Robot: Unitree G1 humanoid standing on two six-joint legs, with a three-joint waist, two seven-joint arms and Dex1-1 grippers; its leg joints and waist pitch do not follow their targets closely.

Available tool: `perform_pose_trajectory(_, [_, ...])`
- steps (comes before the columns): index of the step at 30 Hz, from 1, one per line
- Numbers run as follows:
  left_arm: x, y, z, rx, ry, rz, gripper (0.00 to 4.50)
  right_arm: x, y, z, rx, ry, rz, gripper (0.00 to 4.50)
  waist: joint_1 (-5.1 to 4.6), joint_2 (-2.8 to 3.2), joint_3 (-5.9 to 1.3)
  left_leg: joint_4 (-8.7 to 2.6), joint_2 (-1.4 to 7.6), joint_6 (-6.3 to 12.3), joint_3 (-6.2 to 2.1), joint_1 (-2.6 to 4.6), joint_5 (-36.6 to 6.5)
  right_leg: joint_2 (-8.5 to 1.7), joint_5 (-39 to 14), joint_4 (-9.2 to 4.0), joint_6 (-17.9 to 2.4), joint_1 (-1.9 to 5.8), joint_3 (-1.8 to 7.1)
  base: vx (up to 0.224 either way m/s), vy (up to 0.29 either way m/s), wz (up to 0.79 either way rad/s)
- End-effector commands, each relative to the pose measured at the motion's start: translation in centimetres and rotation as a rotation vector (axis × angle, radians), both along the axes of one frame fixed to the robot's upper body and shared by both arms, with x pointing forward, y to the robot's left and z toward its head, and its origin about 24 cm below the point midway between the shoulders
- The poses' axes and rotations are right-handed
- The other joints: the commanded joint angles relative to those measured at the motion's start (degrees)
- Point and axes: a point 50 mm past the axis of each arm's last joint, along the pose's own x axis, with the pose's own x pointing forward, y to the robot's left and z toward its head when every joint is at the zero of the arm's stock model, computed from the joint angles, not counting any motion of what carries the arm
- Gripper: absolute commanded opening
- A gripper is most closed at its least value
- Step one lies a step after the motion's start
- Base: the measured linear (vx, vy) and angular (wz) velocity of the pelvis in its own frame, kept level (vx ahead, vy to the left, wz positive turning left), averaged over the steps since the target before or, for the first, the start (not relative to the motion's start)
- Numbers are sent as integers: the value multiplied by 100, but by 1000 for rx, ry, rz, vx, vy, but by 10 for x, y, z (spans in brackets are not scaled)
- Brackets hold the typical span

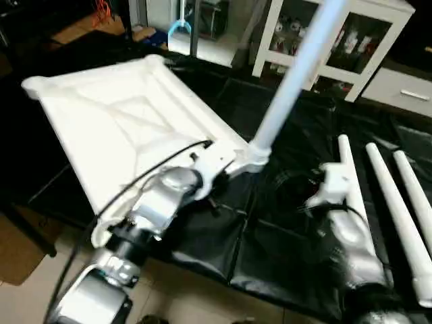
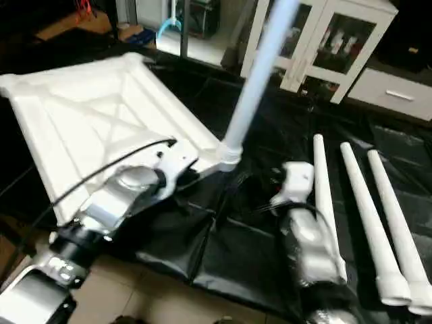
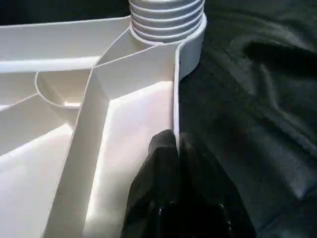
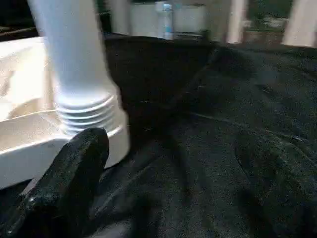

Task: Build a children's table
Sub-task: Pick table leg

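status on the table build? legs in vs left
Done: one leg stands in the tabletop's near corner socket, threads still showing. In hand: left gripper pinches the tabletop rim beside that socket; right gripper is open, clear of the leg. Left: three legs lie on the black cover.

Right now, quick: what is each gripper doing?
Left gripper: shut on the tabletop rim, beside the standing leg.
Right gripper: open, holding nothing.

Black cover (image 2: 270, 229) lies bare between the tabletop's (image 2: 81, 115) near right corner and the three loose legs (image 2: 368, 216) along the surface's right edge. The upright leg (image 2: 253, 88) blocks that corner from above.
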Motion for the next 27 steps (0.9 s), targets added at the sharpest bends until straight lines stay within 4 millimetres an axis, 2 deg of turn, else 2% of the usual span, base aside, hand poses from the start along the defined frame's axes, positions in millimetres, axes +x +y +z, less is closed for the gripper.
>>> perform_pose_trajectory(1, [-5, -8, 4, -2, -31, -79, 0, -4, -7, 11, 3, -34, 53, 441, 57, 36, -357, -445, 532, 491, -285, 293, -621, -326, 301, -274, -1615, 186, 136, 0, 0, 0])
perform_pose_trajectory(3, [-9, -6, 2, 3, -20, -145, 0, -12, -14, 15, -30, -44, 100, 441, 84, 48, -339, -465, 540, 406, -290, 310, -766, -323, 46, -298, -1582, 163, 137, 0, 0, 0])
perform_pose_trajectory(5, [-17, -3, -2, 13, 4, -255, 0, -23, -20, 20, -75, -44, 203, 441, 165, 56, -327, -477, 551, 341, -303, 327, -859, -324, -86, -317, -1478, 182, 139, 0, 0, 0])
perform_pose_trajectory(8, [-25, 1, -7, 26, 24, -332, 0, -37, -24, 25, -124, -27, 359, 441, 202, 56, -310, -503, 549, 274, -292, 341, -973, -302, -140, -316, -1454, 151, 132, 0, 0, 0])
perform_pose_trajectory(9, [-25, 1, -7, 26, 24, -332, 0, -37, -24, 25, -124, -27, 359, 441, 208, 51, -306, -509, 548, 258, -291, 338, -1039, -309, -229, -329, -1442, 147, 137, 0, 0, 0])
perform_pose_trajectory(10, [-29, 1, -8, 24, 20, -381, 0, -43, -25, 28, -142, -14, 427, 441, 226, 58, -291, -523, 558, 190, -291, 349, -1198, -325, -433, -357, -1411, 126, 146, 0, 0, 0])
perform_pose_trajectory(12, [-34, 2, -11, 31, 24, -429, 0, -48, -27, 32, -165, -3, 490, 441, 245, 58, -300, -541, 568, 89, -320, 350, -1295, -323, -526, -351, -1341, 138, 137, 0, 0, 0])
perform_pose_trajectory(14, [-36, 3, -12, 37, 23, -449, 0, -51, -27, 34, -173, 3, 518, 441, 253, 59, -288, -548, 560, 35, -296, 378, -1375, -314, -540, -360, -1341, 94, 141, 0, 0, 0])
perform_pose_trajectory(17, [-41, 5, -17, 64, 6, -532, 0, -60, -28, 39, -209, 30, 624, 441, 267, 61, -293, -561, 568, -54, -319, 367, -1543, -336, -745, -380, -1252, 113, 145, 0, 0, 0])
perform_pose_trajectory(19, [-45, 5, -19, 79, 5, -582, 0, -60, -29, 40, -223, 30, 626, 441, 258, 36, -274, -584, 569, -127, -324, 364, -1735, -345, -999, -411, -1189, 101, 145, 0, 0, 0])
perform_pose_trajectory(21, [-48, 6, -20, 88, 8, -613, 0, -58, -30, 41, -226, 29, 623, 441, 242, 37, -250, -604, 562, -288, -344, 367, -2109, -373, -1540, -461, -1097, 81, 156, 0, 0, 0])
perform_pose_trajectory(23, [-52, 5, -21, 86, 13, -657, 0, -53, -32, 44, -230, 18, 602, 441, 233, 41, -258, -604, 563, -510, -363, 427, -2505, -380, -1979, -505, -984, 25, 165, 0, 0, 0])
perform_pose_trajectory(27, [-58, 3, -20, 63, 31, -701, 0, -49, -33, 45, -222, 20, 580, 441, 208, 47, -284, -623, 564, -601, -370, 422, -2459, -362, -1750, -469, -974, 24, 156, 0, 0, 0])
